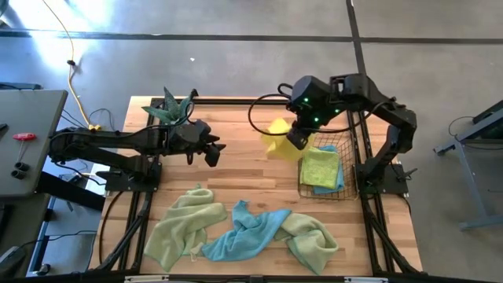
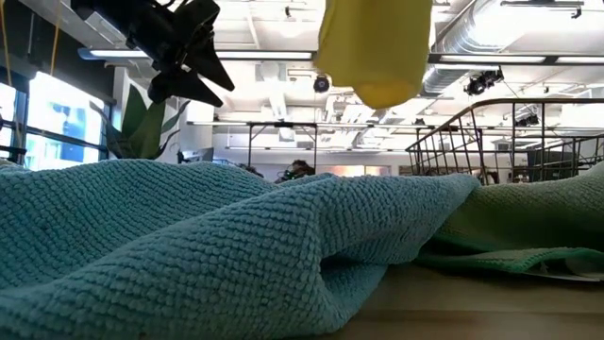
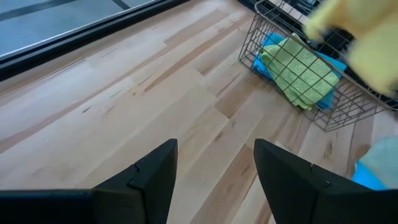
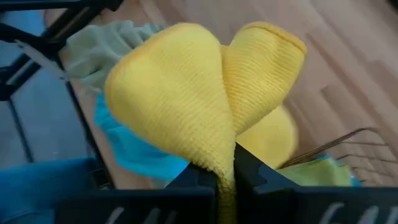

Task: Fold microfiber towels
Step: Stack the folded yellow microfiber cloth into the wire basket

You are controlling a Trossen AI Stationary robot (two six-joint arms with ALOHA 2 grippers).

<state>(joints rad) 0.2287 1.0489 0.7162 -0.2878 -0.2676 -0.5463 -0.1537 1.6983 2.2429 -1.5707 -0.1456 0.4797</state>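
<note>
Yellow towel [image 4: 186, 99] bunched, pinched in R gripper [image 4: 225, 163] above table.

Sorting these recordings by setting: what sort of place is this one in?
Probably a large open workshop or lab hall. The low view shows a high ceiling with bare ducts and hanging lights. From above, the wooden table stands on a bare concrete floor, with a yellow cable trailing across it.

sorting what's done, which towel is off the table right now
The yellow towel: it hangs in the air, pinched in the right gripper. The others lie on the table or in the basket.
</note>
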